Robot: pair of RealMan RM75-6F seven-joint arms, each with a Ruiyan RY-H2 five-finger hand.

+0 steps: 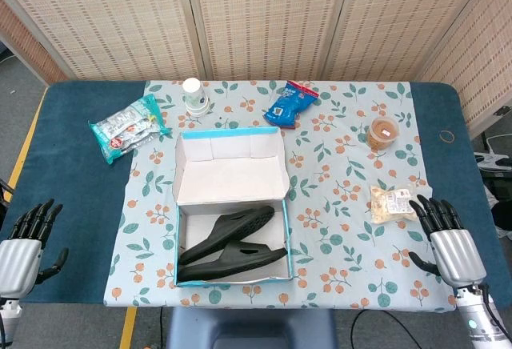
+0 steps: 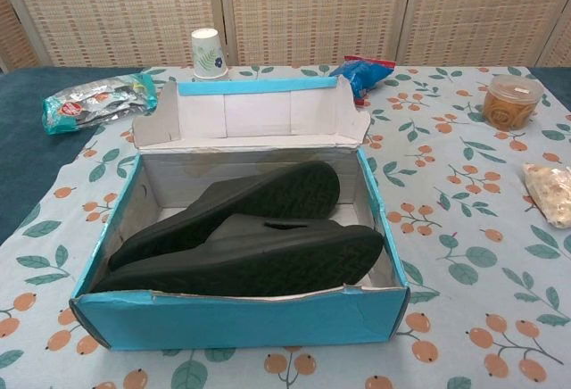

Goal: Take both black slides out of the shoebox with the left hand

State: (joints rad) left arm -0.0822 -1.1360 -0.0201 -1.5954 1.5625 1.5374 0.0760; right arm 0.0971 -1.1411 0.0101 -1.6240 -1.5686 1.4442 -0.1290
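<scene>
Nothing is lifted yet: the task stands at its very first step, the reach. The left hand (image 1: 28, 245) hangs off the desk's near-left corner, at about 8 o'clock from the shoebox (image 1: 232, 281), fingers spread and holding nothing; the right hand (image 1: 448, 241) sits likewise open and empty at the near-right edge, at about 4 o'clock, and has no part in this job. Both hands show only in the head view. The box stands open at the near middle of the desk (image 1: 80, 205), its lid (image 1: 230, 169) folded back toward 12 o'clock. Both slides lie inside, on their sides, soles facing the near side, overlapping: the near slide (image 2: 259, 260) runs along the front wall, and the far slide (image 2: 241, 202) rests partly on it and leans toward the back. I judge the next move to be a swing of the left hand toward 2 o'clock, over the box's left wall, then down onto the upper slide, since it seems the freer of the two. Beyond, near 12 o'clock, stand a cup (image 1: 194, 93) and a blue bag (image 1: 290, 102).
</scene>
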